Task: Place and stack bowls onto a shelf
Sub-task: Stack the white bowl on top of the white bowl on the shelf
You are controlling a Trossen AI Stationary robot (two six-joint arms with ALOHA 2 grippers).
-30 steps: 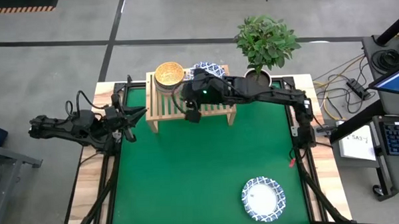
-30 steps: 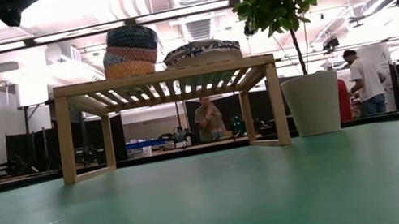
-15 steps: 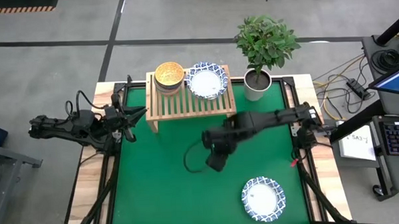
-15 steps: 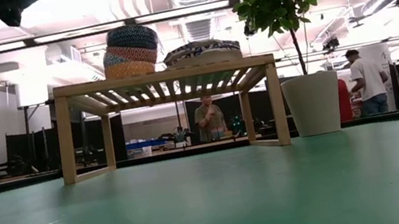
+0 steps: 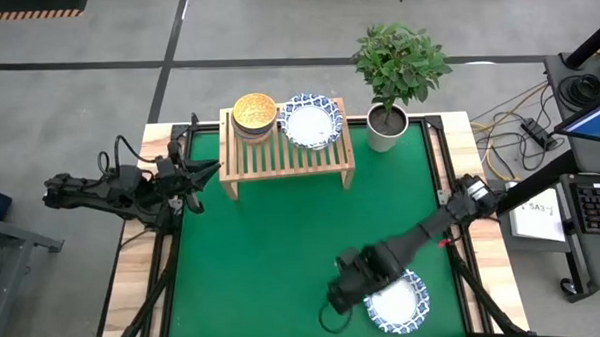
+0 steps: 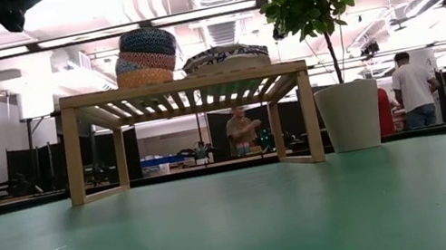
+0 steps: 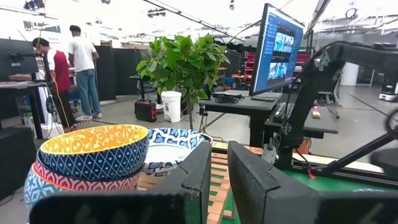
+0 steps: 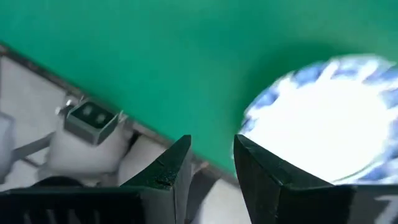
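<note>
The light-wood shelf [image 5: 287, 149] [image 6: 184, 84] stands on its short legs at the table's far side. On its slats rest a stack of small bowls with a golden yellow one on top [image 5: 255, 113] [image 7: 93, 155] and a white blue-rimmed bowl [image 5: 310, 121] [image 6: 225, 56]. Another white blue-rimmed bowl [image 5: 396, 298] [image 8: 329, 118] sits on the green mat near the near right corner. My right gripper [image 5: 346, 292] [image 8: 211, 165] is open and hovers just left of that bowl's rim, apart from it. My left gripper [image 5: 195, 177] [image 7: 219, 168] waits at the table's left edge, fingers close together.
A white pot with a leafy plant [image 5: 387, 125] [image 6: 350, 116] stands right of the shelf. The table's near edge with its metal frame [image 8: 87, 118] lies just beyond my right gripper. Wide green mat [image 5: 273, 249] stretches between shelf and near bowl. People stand in the room behind.
My right gripper has swung from above the white bowl on the shelf across the mat toward the table's near edge and right side, dropping out of the low view, and now stands beside the bowl on the mat. The bowls on the shelf have stayed put.
</note>
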